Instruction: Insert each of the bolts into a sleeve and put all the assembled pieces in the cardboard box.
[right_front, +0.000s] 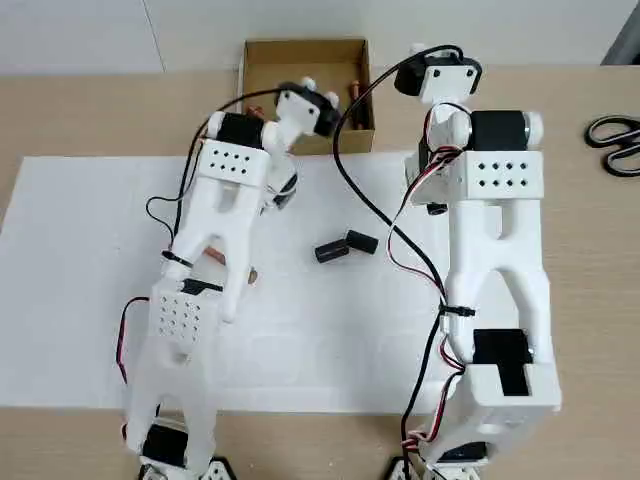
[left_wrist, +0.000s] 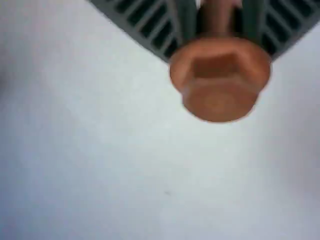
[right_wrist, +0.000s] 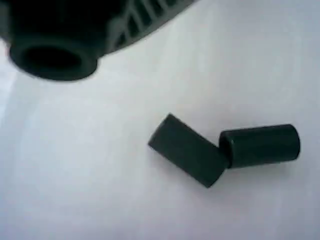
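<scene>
On the wooden worktop a white paper sheet is spread beneath two arms. At the left, one copper bolt is pinched by its shank in the left end effector, with its hexagonal flanged head hanging free just above the paper. Two copper-coloured spots are seen on the paper at the edge of the left arm; whether they belong to one bolt or two cannot be told. Behind the sheet, against its far edge, one cardboard box is placed. Two copper-coloured pieces are seen in it, one near each side wall, both partly hidden by the arm's wrist and cable. Three black sleeves are counted. Two lie on the paper between the arms, one sleeve tilted and touching the end of the other sleeve. The third sleeve is clamped in the right end effector, its open bore visible, near the lying pair. At the far right, one pair of scissors lies on the bare worktop.
</scene>
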